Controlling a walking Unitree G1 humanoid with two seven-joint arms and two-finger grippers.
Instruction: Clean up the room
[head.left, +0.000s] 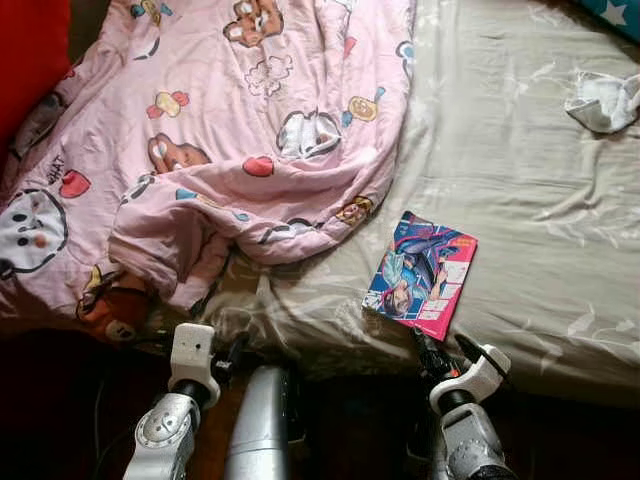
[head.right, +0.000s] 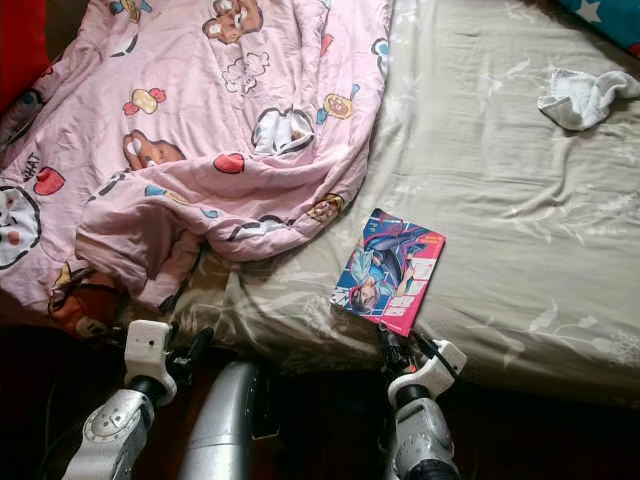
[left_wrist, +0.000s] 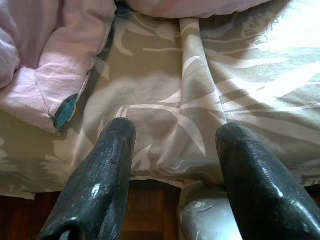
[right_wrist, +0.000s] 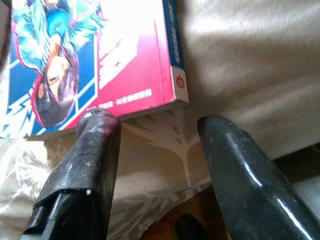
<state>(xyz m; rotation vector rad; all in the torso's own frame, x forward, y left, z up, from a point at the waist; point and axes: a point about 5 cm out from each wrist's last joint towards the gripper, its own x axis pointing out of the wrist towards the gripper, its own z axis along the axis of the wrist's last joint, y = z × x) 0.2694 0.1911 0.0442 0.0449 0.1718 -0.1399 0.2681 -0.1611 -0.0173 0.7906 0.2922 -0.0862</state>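
On the bed, covered by a beige leaf-patterned sheet, a thin paperback comic book with a pink and blue illustrated cover lies flat near the front edge. Right tool: black fingers spread wide, empty, tips just short of the book's near corner; in the right wrist view one finger sits just beside the cover's lower edge. Left tool: fingers likewise spread wide and empty, poised at the mattress edge over the sheet, near a fold of the rumpled pink cartoon-print quilt. That quilt covers the bed's left half. A crumpled white cloth lies well apart, toward the far right of the bed. Dark floor borders the bed below.
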